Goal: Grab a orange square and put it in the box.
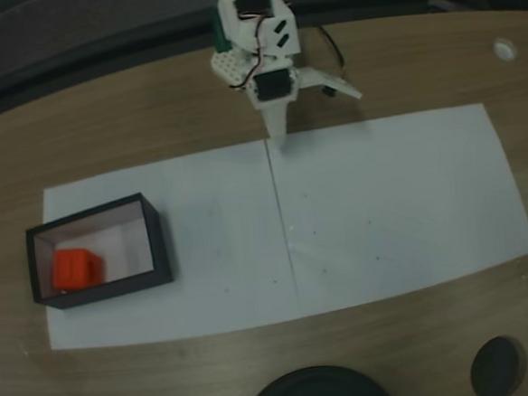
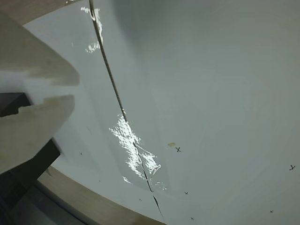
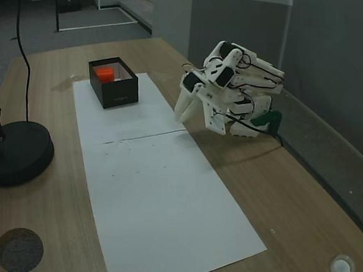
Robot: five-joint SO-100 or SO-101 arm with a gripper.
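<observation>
Gripper point(image 1: 281, 139) of mine hangs empty, its fingers nearly pressed together with only a thin slit between them in the wrist view, tips just above the far edge of the white paper point(image 1: 383, 217) at its middle seam. Well away from the seam, at the paper's other end, the orange square point(image 1: 74, 268) sits inside the box point(image 1: 158, 237), against one inner corner. By my reading the job is done: the block is delivered, nothing else orange lies on the bench point(image 1: 130, 90), and I am folded back near my base.
</observation>
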